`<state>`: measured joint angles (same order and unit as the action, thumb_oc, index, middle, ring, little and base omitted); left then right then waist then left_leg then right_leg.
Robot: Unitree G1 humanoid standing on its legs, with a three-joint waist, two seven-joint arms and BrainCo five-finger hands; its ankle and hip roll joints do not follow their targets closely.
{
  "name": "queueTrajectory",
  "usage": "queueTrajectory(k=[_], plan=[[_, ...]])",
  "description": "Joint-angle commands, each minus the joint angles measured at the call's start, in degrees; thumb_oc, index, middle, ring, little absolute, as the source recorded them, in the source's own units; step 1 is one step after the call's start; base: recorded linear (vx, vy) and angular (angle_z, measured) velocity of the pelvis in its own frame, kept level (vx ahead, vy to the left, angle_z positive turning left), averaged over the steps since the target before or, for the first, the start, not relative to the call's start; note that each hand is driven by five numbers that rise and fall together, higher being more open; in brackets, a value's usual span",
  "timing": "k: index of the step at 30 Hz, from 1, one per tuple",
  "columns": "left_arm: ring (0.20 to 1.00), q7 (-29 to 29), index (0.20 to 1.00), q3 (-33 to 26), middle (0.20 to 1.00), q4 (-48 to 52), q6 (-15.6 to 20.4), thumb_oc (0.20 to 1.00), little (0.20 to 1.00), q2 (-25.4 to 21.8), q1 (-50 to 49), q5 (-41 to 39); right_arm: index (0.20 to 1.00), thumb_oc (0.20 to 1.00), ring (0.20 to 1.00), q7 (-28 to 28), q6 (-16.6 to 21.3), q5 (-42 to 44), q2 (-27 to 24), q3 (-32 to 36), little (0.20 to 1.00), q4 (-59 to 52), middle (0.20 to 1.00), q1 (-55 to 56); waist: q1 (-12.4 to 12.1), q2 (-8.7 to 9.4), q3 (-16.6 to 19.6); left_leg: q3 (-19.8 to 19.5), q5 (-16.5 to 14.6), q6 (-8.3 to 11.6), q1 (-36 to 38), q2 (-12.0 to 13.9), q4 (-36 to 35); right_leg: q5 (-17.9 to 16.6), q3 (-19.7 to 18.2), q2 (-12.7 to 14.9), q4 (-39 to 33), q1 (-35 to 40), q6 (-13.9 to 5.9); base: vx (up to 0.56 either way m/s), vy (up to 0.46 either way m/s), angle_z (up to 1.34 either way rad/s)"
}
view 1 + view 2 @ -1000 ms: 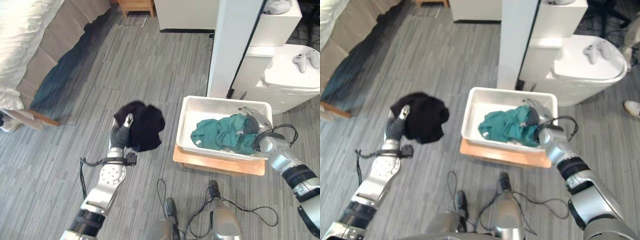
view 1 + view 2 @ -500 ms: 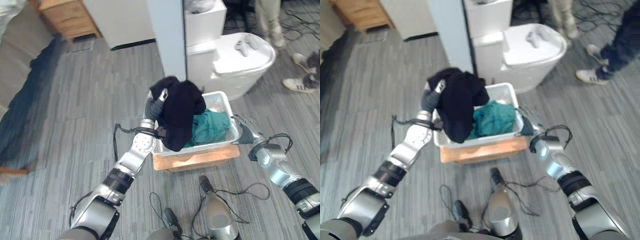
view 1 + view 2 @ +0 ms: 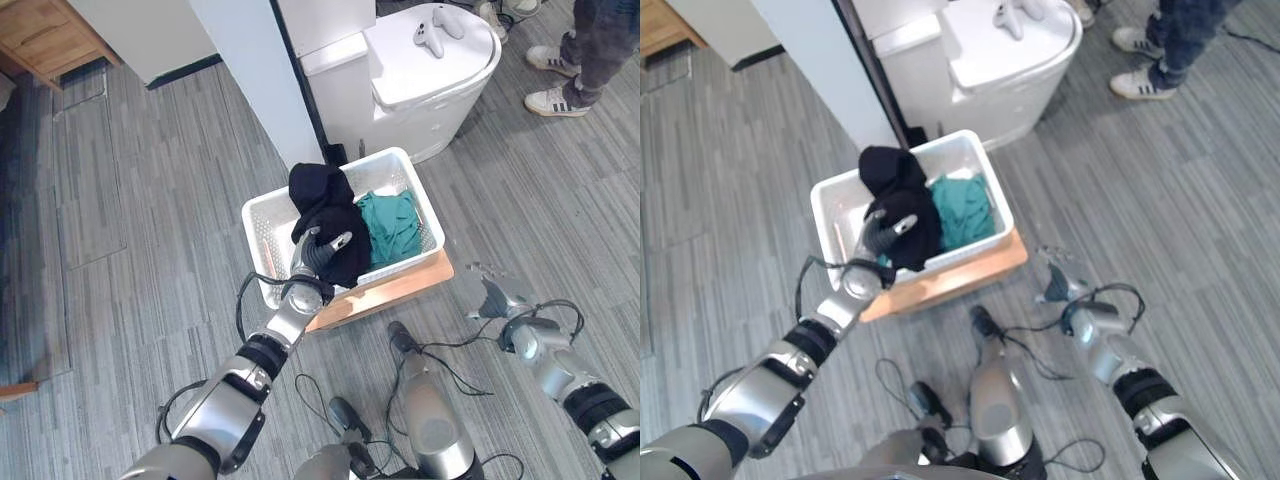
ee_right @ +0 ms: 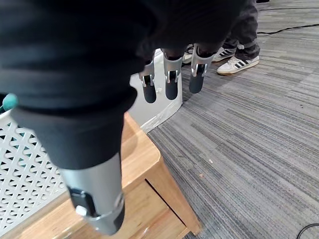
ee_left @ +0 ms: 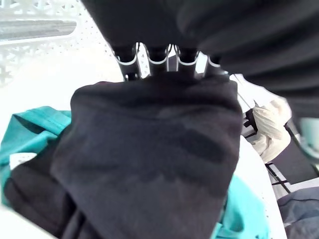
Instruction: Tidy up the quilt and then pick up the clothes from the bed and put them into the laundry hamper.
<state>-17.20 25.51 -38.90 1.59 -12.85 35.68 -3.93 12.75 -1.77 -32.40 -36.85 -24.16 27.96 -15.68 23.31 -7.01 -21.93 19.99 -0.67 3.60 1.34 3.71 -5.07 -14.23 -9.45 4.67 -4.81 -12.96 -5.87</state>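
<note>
The left hand point(image 3: 318, 250) is letting go of the black garment point(image 3: 325, 205), fingers opening, in the hamper point(image 3: 262, 222) beside the green garment point(image 3: 392, 222); the right hand point(image 3: 497, 296), relaxed and empty, hangs clear over the floor point(image 3: 140, 200).

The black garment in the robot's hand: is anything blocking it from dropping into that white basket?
Nothing visible does. The left hand is already releasing the black garment in the white basket, draping onto the teal clothes inside.
</note>
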Motion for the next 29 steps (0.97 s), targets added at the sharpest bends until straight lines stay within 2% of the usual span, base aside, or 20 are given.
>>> queueTrajectory(k=[1, 4, 5, 8, 9, 10, 11, 15, 19, 22, 23, 24, 25, 27, 29], plan=[[1.000, -0.9, 1.000, -3.7, 1.000, 5.5, 5.8, 1.000, 1.000, -3.5, 0.0, -2.3, 1.000, 1.000, 1.000, 1.3, 0.8, 2.5, 0.5, 2.5, 1.000, 0.0, 1.000, 4.0, -1.1, 3.04, 5.0, -1.8, 0.3, 4.28, 1.8, 4.0, 0.1, 9.3, -0.6, 3.4, 0.8, 2.5, -6.29, 0.03, -0.034, 0.07], [1.000, -2.0, 1.000, -5.8, 1.000, 9.8, 6.2, 1.000, 1.000, -5.0, -2.3, -3.2, 1.000, 1.000, 1.000, 1.3, 0.8, 3.1, 1.0, 4.6, 1.000, 0.9, 1.000, 7.4, -2.0, 3.42, 5.9, -2.3, 0.1, 4.34, 2.6, 4.1, 0.1, 9.7, 0.2, 3.7, 0.7, 3.9, -6.14, 0.02, -0.044, 0.14], [1.000, -1.4, 1.000, -8.0, 1.000, 14.8, 7.6, 1.000, 1.000, -6.8, -4.5, -5.6, 1.000, 1.000, 1.000, 0.9, 0.6, 3.3, 1.4, 6.2, 1.000, 2.0, 1.000, 10.1, -3.0, 3.80, 6.7, -3.0, 0.0, 4.40, 3.2, 4.3, 0.1, 9.9, 0.9, 3.8, 0.6, 5.2, -6.07, 0.01, -0.047, 0.30], [1.000, -0.8, 1.000, -9.9, 1.000, 18.2, 8.3, 1.000, 1.000, -8.6, -6.5, -7.2, 1.000, 1.000, 1.000, 0.4, 0.4, 3.7, 1.9, 7.2, 1.000, 3.8, 1.000, 11.9, -4.1, 4.31, 7.4, -3.6, 0.0, 4.45, 3.8, 4.6, 0.1, 10.1, 1.7, 3.8, 0.6, 6.6, -5.95, 0.00, -0.047, 0.29], [1.000, 0.5, 1.000, -11.5, 1.000, 21.4, 8.7, 1.000, 1.000, -10.7, -8.6, -7.5, 1.000, 1.000, 1.000, -0.1, 0.2, 3.6, 2.3, 7.9, 1.000, 6.4, 1.000, 13.1, -5.5, 4.70, 8.0, -4.2, 0.0, 4.50, 4.3, 4.8, 0.1, 10.3, 2.6, 3.7, 0.6, 7.7, -5.83, -0.01, -0.030, 0.26], [1.000, 0.5, 1.000, -11.6, 1.000, 21.7, 8.6, 1.000, 1.000, -10.8, -8.8, -7.5, 1.000, 1.000, 1.000, -0.1, 0.3, 3.6, 2.4, 7.8, 1.000, 6.4, 1.000, 13.1, -5.4, 4.76, 8.0, -4.3, 0.0, 4.51, 4.4, 4.8, 0.1, 10.3, 2.6, 3.7, 0.6, 7.8, -5.81, -0.02, -0.047, 0.24], [1.000, 2.1, 1.000, -13.7, 1.000, 24.4, 9.4, 1.000, 1.000, -12.7, -12.0, -8.5, 1.000, 1.000, 1.000, -0.9, 0.2, 3.3, 2.7, 8.5, 1.000, 7.1, 1.000, 14.2, -6.3, 5.21, 8.5, -4.8, -0.1, 4.53, 4.8, 4.9, 0.1, 10.5, 3.1, 3.6, 0.6, 8.8, -5.70, -0.02, -0.021, 0.21], [1.000, 3.1, 1.000, -18.6, 1.000, 23.5, 9.3, 1.000, 1.000, -12.5, -21.4, -10.7, 1.000, 1.000, 1.000, -1.2, -0.2, 4.1, 4.6, 9.4, 1.000, 11.4, 1.000, 14.8, -8.4, 5.88, 9.2, -5.5, -0.1, 4.52, 5.4, 5.1, 0.1, 11.0, 3.9, 3.6, 0.5, 10.2, -5.45, -0.02, -0.027, 0.15], [1.000, 5.1, 1.000, -20.6, 1.000, 11.2, 5.9, 1.000, 1.000, -9.8, -30.8, -10.3, 1.000, 1.000, 1.000, -1.5, -0.9, 5.2, 6.6, 10.3, 1.000, 15.7, 1.000, 14.3, -9.9, 6.20, 9.5, -5.9, -0.2, 4.27, 5.9, 5.2, 0.1, 11.2, 4.3, 3.4, 0.4, 10.9, -5.17, -0.02, -0.008, 0.08], [1.000, 6.7, 1.000, -22.2, 1.000, -5.0, 3.8, 1.000, 1.000, -6.6, -34.7, -12.1, 1.000, 1.000, 1.000, -2.0, -1.3, 6.2, 8.3, 10.2, 1.000, 18.4, 1.000, 13.1, -10.6, 6.37, 9.8, -6.0, -0.2, 4.08, 6.3, 5.2, 0.1, 11.3, 4.4, 3.4, 0.4, 11.5, -4.99, -0.01, 0.005, 0.04], [1.000, 6.8, 1.000, -22.2, 1.000, -5.2, 3.9, 1.000, 1.000, -6.6, -34.6, -12.2, 1.000, 1.000, 1.000, -2.0, -1.3, 6.2, 8.3, 10.1, 1.000, 18.5, 1.000, 13.0, -10.6, 6.36, 9.8, -5.9, -0.3, 4.07, 6.3, 5.2, 0.1, 11.3, 4.4, 3.4, 0.4, 11.4, -5.00, 0.00, 0.000, 0.00], [1.000, 7.3, 1.000, -23.0, 1.000, -14.8, 2.3, 1.000, 1.000, -4.6, -36.5, -11.6, 1.000, 1.000, 1.000, -1.7, -1.5, 7.2, 9.5, 9.9, 1.000, 20.5, 1.000, 12.3, -10.9, 6.52, 10.0, -5.8, -0.4, 3.94, 6.5, 5.1, 0.1, 11.2, 4.2, 3.4, 0.3, 11.4, -4.99, 0.00, 0.000, 0.00], [1.000, 7.3, 1.000, -23.0, 1.000, -15.0, 2.4, 1.000, 1.000, -4.6, -36.5, -11.6, 1.000, 1.000, 1.000, -1.7, -1.5, 7.3, 9.5, 9.9, 1.000, 20.6, 1.000, 12.2, -10.9, 6.51, 10.1, -5.8, -0.4, 3.93, 6.4, 5.1, 0.1, 11.2, 4.2, 3.4, 0.3, 11.4, -5.00, -0.02, 0.032, 0.00], [1.000, 8.3, 1.000, -24.3, 1.000, -25.2, 0.8, 1.000, 1.000, -2.6, -38.4, -9.9, 1.000, 1.000, 1.000, -1.8, -1.4, 8.7, 11.0, 9.1, 1.000, 22.1, 1.000, 11.4, -11.2, 6.91, 10.3, -5.4, -0.5, 3.78, 6.5, 5.1, 0.1, 11.0, 3.9, 3.2, 0.2, 11.2, -5.11, -0.03, 0.041, 0.00], [1.000, 8.3, 1.000, -24.6, 1.000, -27.4, 0.5, 1.000, 1.000, -2.3, -38.9, -9.0, 1.000, 1.000, 1.000, -1.7, -1.4, 8.9, 11.3, 8.8, 1.000, 22.4, 1.000, 11.3, -11.4, 7.11, 10.4, -5.2, -0.6, 3.74, 6.6, 5.0, 0.1, 10.9, 3.7, 3.2, 0.2, 11.1, -5.19, -0.02, 0.029, -0.08]])
